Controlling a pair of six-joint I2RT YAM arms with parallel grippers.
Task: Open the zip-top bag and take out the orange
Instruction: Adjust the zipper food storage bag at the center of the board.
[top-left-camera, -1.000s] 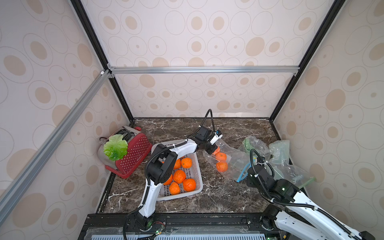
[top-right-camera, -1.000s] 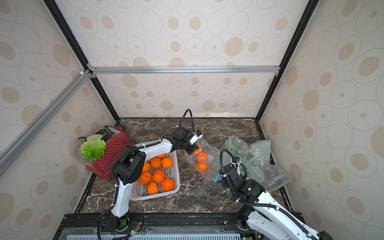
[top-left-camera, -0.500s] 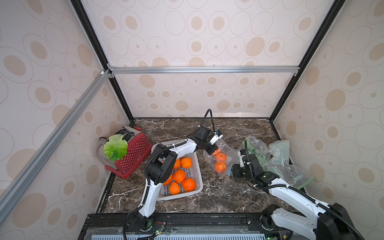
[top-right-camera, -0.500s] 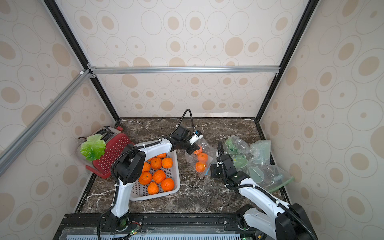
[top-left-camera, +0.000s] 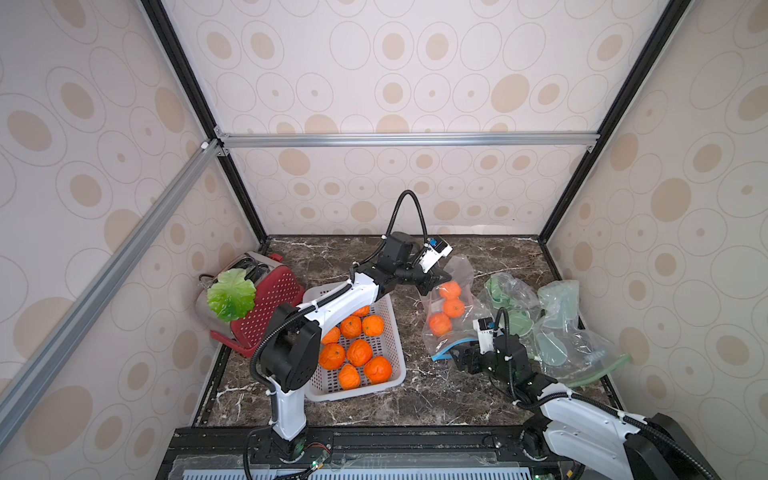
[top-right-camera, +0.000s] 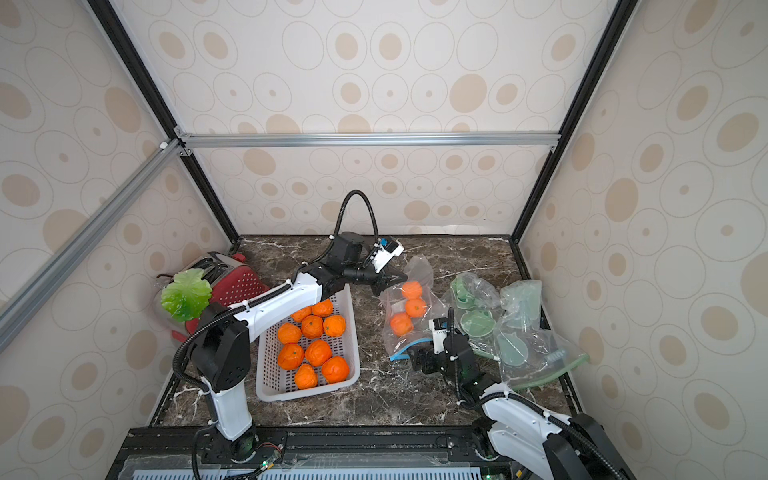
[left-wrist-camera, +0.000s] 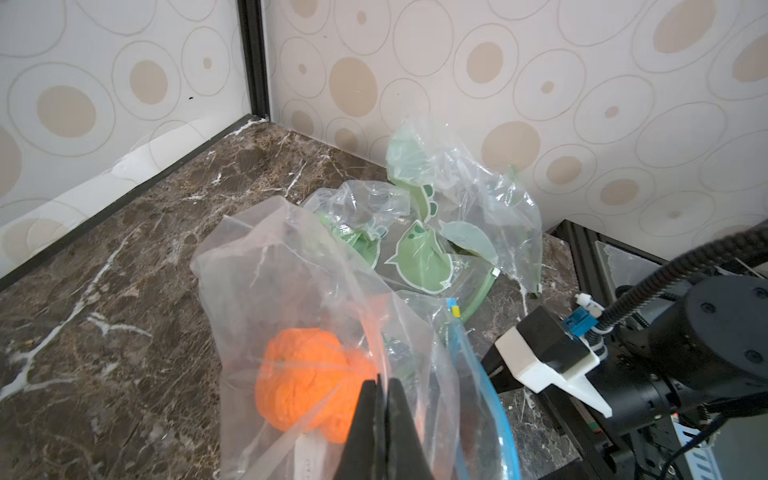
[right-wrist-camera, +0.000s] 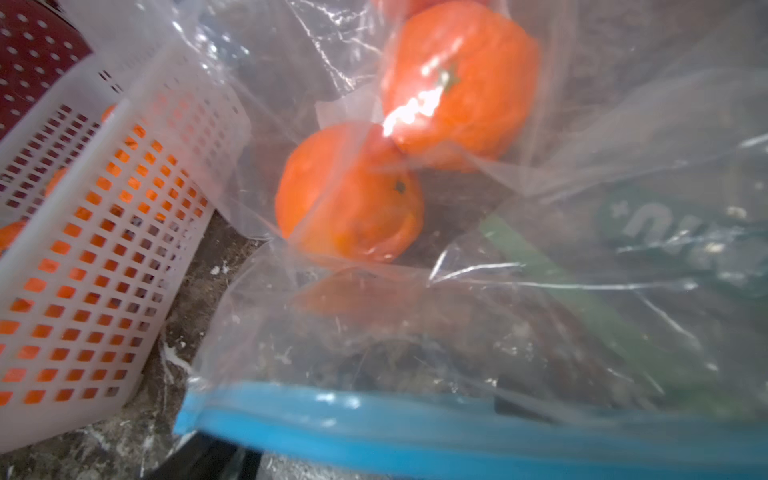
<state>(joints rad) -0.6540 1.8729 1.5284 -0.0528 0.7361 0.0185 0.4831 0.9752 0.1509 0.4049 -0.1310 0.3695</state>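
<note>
The left gripper (left-wrist-camera: 381, 388) is pinched shut on the clear film of the zip-top bag (left-wrist-camera: 291, 257), at the end opposite the zip. One orange (left-wrist-camera: 299, 374) lies inside the film just behind its fingertips. In both top views, three oranges (top-left-camera: 453, 308) (top-right-camera: 415, 307) line up inside the bag at centre frame, running down from that gripper. The right gripper (top-left-camera: 460, 360) sits at the blue zip strip (right-wrist-camera: 415, 419), just lower right of the lowest fruit. Its jaws are parted. A second ago it stood further right in the frame, and the left gripper's hold is unchanged.
</note>
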